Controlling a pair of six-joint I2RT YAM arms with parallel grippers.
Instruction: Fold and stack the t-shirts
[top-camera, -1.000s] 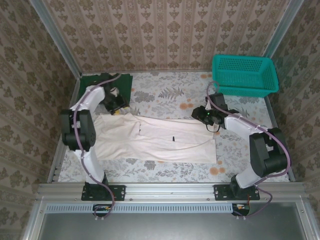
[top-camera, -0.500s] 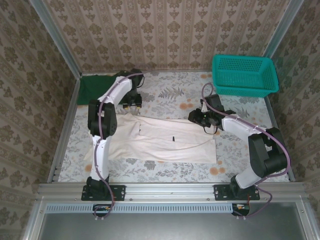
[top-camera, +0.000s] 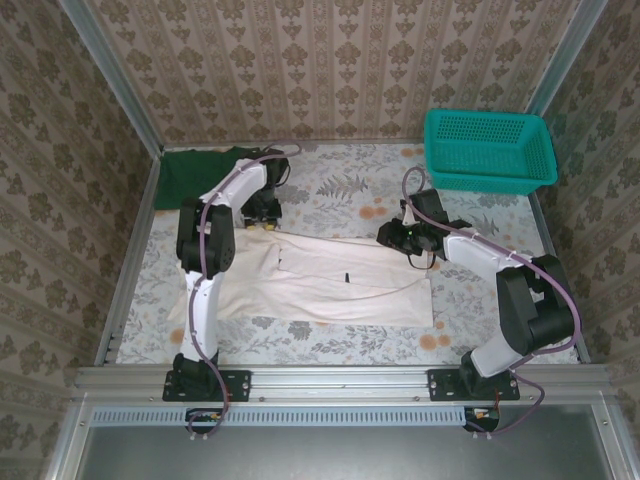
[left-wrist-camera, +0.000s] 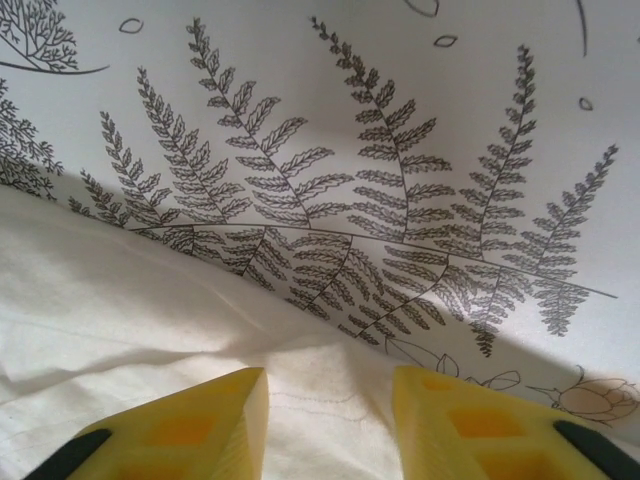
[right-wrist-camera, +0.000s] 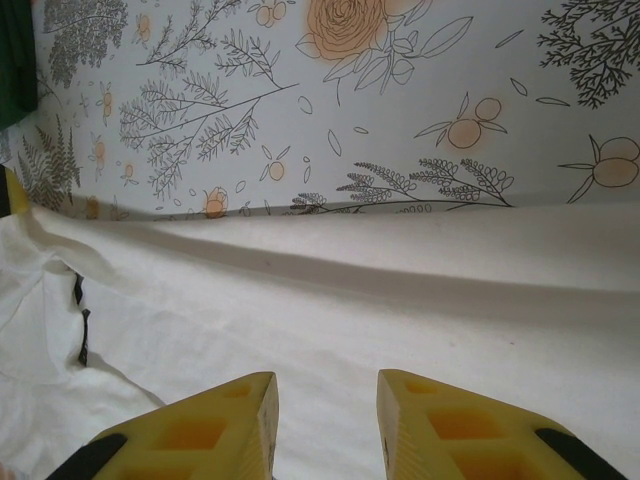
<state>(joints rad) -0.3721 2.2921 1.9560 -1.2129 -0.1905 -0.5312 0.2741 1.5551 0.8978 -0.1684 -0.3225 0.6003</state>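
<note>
The off-white t-shirt (top-camera: 330, 285) lies spread flat across the middle of the table, with a small dark tag mark (top-camera: 345, 276) on it. My left gripper (top-camera: 262, 215) is at its far left edge. In the left wrist view the yellow fingers (left-wrist-camera: 200, 425) stand apart with a raised bit of the shirt's hem (left-wrist-camera: 325, 400) between them. My right gripper (top-camera: 410, 238) is over the shirt's far right edge, and its fingers (right-wrist-camera: 460, 420) stand apart above smooth cloth (right-wrist-camera: 400, 300). The dark green t-shirt (top-camera: 195, 172) lies at the back left corner.
A teal mesh basket (top-camera: 490, 150) stands at the back right. The floral tablecloth (top-camera: 340, 190) lies bare between the shirt and the back wall. Patterned walls close in the left, right and far sides.
The left gripper turned and came down at the off-white shirt's far edge, and its jaws narrowed. The right gripper shifted slightly left.
</note>
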